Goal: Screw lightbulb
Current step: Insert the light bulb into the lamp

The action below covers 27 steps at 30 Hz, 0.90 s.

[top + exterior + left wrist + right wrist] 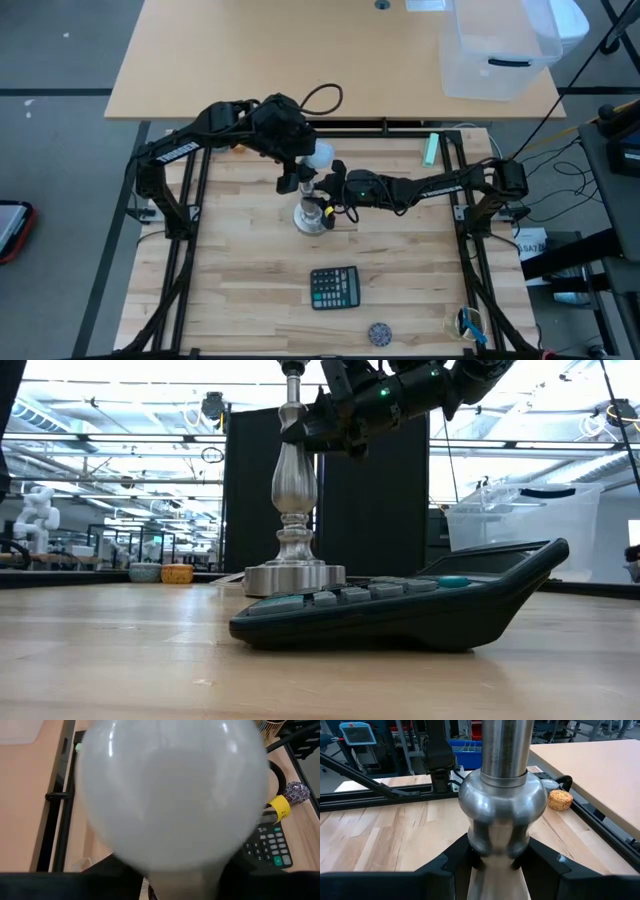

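Note:
The lightbulb (320, 155), a frosted white globe, fills the left wrist view (170, 795) with its neck pointing down. My left gripper (303, 170) reaches in from the table's left, tipped downward, and is shut on it. Bulb and fingers hide what the neck meets. The silver metal stand (312, 217) is upright at the table's middle, its round base (293, 578) on the wood. My right gripper (328, 200) comes from the table's right and is shut on the stand's stem. My left gripper has the lightbulb's lower part (150, 870), where the globe narrows to the neck, between its two fingers (100, 880). The fingers slant down from the table's left. The globe stands above the fingers. My right gripper pinches the stand's narrow stem (495, 847), just below its round bulge, between its two fingers (452, 867). The fingers lie nearly level, from the table's right, across the stem. The stand stays upright with its base on the table.
A dark calculator (335, 288) lies nearer the front edge, with a small patterned ball (379, 333) in front of it. A small orange ball (560, 800) sits by the frame rail. A clear plastic bin (500, 50) stands on the far table.

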{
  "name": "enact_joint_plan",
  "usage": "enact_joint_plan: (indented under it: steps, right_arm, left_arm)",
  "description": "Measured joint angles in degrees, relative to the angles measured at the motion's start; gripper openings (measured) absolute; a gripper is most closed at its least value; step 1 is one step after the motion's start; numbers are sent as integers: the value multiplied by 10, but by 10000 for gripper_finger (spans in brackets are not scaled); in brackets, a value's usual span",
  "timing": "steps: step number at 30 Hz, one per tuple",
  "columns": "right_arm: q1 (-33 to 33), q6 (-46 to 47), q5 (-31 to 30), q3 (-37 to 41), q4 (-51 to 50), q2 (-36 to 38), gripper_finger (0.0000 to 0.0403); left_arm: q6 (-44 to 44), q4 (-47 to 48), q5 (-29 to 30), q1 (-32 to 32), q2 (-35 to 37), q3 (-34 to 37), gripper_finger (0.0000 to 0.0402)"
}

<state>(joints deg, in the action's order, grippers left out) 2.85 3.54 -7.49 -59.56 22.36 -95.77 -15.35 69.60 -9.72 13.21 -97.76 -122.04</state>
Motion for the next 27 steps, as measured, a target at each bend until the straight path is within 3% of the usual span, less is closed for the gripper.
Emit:
enact_joint_plan:
  steps: [27]
  right_arm:
    - [0, 0, -14, 0, -4, 0, 139]
  left_arm:
    - [-5, -53, -23, -22, 35, -1, 156]
